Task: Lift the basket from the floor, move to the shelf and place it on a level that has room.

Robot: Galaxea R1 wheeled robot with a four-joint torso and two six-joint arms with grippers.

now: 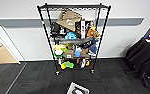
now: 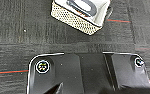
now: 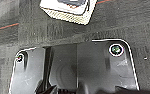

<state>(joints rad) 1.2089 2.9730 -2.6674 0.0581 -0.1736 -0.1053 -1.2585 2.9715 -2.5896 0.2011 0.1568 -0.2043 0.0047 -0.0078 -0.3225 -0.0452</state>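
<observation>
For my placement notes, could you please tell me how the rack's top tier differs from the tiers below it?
The top tier looks bare, while the lower tiers are crowded with boxes, toys and other items. The top tier sits at the head of the posts; the lower tiers are stacked beneath it, down towards the carpet. Both belong to the same black wire shelf.

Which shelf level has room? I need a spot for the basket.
The top level of the shelf: its wire grid is bare, while the lower levels are crowded with boxes and toys.
</observation>
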